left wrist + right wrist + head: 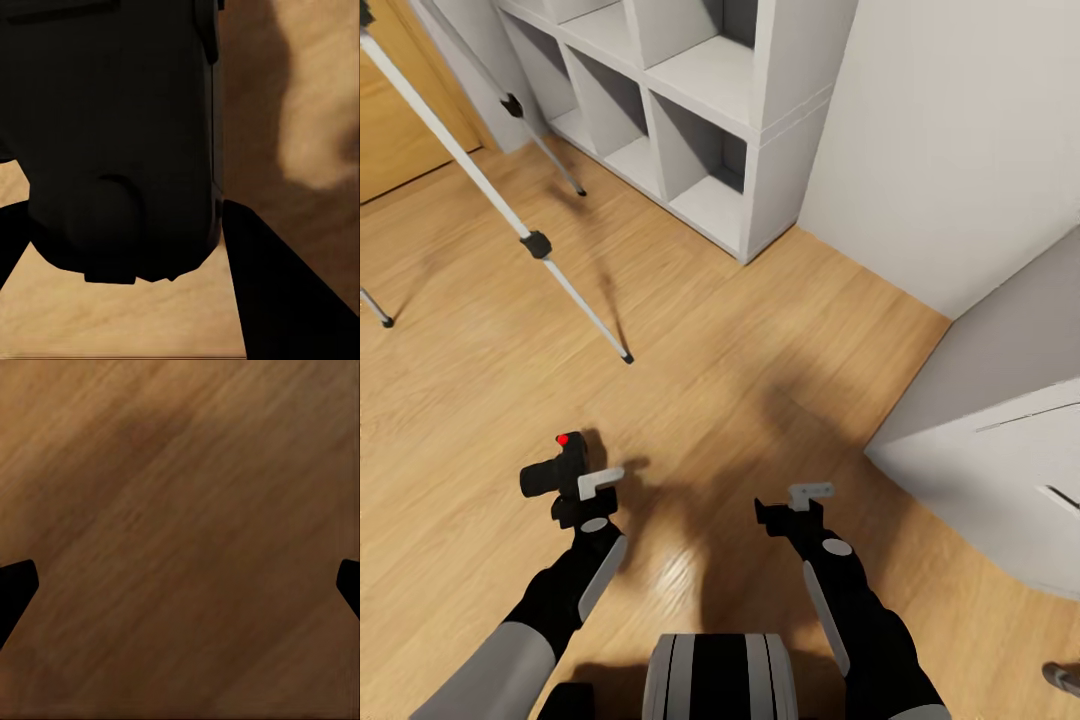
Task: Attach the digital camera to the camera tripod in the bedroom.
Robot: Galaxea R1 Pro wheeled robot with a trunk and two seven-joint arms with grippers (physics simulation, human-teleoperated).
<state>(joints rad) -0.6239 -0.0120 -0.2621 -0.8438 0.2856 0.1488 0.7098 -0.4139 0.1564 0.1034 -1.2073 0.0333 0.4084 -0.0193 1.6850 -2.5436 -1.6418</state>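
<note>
Digital camera: small, black, boxy, red button on top; lower left of frame, clamped in left gripper above wood floor. Right gripper fingers apart, empty. Camera tripod legs silver-white, upper left.

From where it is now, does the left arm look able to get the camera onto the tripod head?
Probably not yet. The left gripper holds the digital camera low over the floor, and the camera tripod shows just its legs, rising out of frame well ahead.

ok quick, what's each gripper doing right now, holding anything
left gripper: shut on the digital camera, held above the wood floor.
right gripper: open, fingers spread wide, holding nothing.
</note>
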